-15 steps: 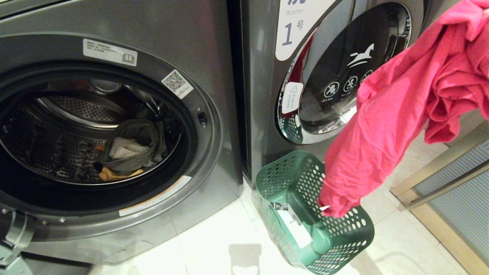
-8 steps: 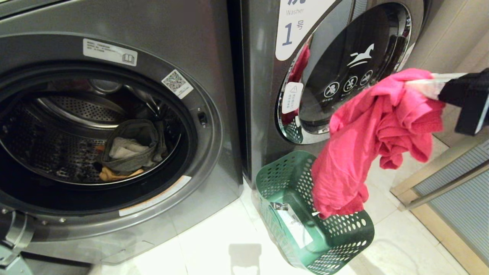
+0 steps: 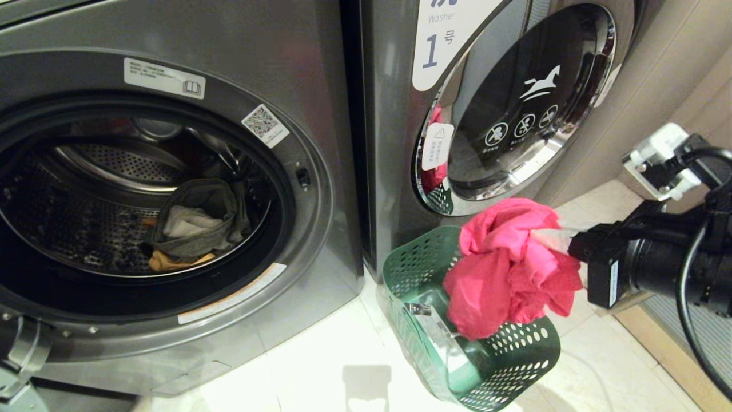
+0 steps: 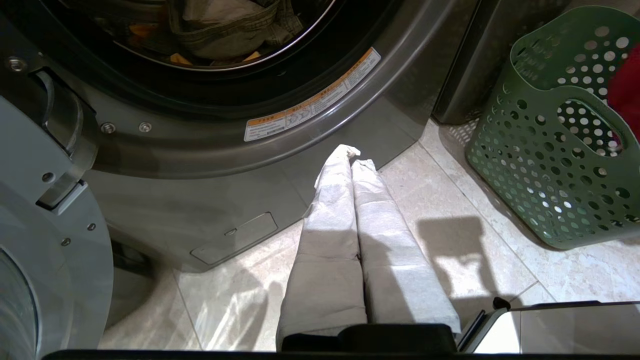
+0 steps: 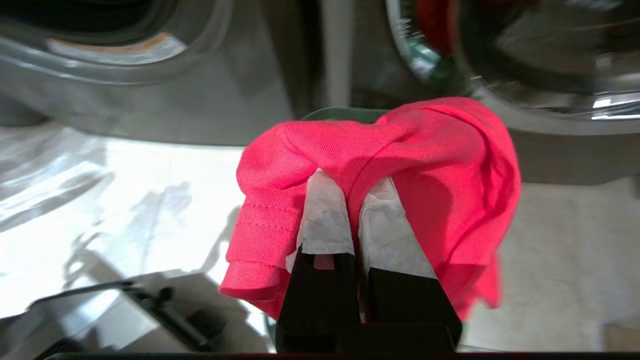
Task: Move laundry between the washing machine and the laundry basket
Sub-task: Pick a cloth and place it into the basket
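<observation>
I've brought the red shirt (image 3: 509, 269) down a good way in the last second: it was hanging long and high at the right, up by the closed door of the machine marked 1 (image 3: 514, 109), and now it is bunched over the far rim of the green basket (image 3: 492, 355), its lower folds already dipping inside. To my eye that puts this garment a release away from being delivered, while grey and yellow-orange clothes (image 3: 197, 226) still lie in the open drum (image 3: 86, 223) on the left. My right hand (image 3: 552, 239) reaches in level from the right, fingers pinched tight on a fold of the shirt. My left hand (image 4: 352, 157) hangs closed and empty, low over the floor (image 3: 320, 366) before the open washer.
</observation>
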Available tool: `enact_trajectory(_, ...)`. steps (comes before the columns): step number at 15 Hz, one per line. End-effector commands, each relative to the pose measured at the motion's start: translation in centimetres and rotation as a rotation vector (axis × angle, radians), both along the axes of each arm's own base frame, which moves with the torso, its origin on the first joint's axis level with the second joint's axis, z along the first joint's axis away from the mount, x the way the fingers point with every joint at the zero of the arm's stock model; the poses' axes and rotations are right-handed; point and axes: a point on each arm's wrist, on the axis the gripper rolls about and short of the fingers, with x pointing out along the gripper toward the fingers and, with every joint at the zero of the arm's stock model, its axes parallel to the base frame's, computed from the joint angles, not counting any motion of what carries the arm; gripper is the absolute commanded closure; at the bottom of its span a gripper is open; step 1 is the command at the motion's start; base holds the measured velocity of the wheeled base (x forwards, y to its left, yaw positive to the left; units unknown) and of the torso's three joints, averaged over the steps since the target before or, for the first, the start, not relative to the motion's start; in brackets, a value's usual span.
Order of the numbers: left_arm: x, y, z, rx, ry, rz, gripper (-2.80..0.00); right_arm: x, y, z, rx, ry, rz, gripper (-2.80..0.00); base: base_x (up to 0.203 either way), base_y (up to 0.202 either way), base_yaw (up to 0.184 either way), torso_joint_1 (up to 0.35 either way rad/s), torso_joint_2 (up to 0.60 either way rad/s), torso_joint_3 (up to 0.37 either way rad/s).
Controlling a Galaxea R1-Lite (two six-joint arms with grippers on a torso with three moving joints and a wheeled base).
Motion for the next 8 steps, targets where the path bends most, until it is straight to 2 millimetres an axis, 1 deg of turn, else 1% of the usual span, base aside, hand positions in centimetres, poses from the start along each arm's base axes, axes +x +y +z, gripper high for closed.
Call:
enact_trajectory(1,0.0,0.0,0.0,0.0,0.0,0.0,0.0,-0.6,0.7,-1.0,0.005,0.029,0.041,0.0,0.0,0.0,0.0,0.0,0.0,0.0)
enact_trajectory(4,0.0,0.0,0.0,0.0,-0.001,0.0,0.0,-0.6,1.4,-2.8,0.003,0.103,0.056,0.0,0.0,0.0,0.0,0.0,0.0,0.0)
enact_trajectory(7,0.0,0.0,0.0,0.0,0.0,0.0,0.0,-1.0,1.0,-4.8,-0.007,0.145,0.038,0.0,0.0,0.0,0.0,0.0,0.0,0.0)
enact_trajectory(8,0.0,0.0,0.0,0.001,-0.001,0.0,0.0,-0.9,0.9,-4.9,0.016,0.119,0.026,0.0,0.0,0.0,0.0,0.0,0.0,0.0)
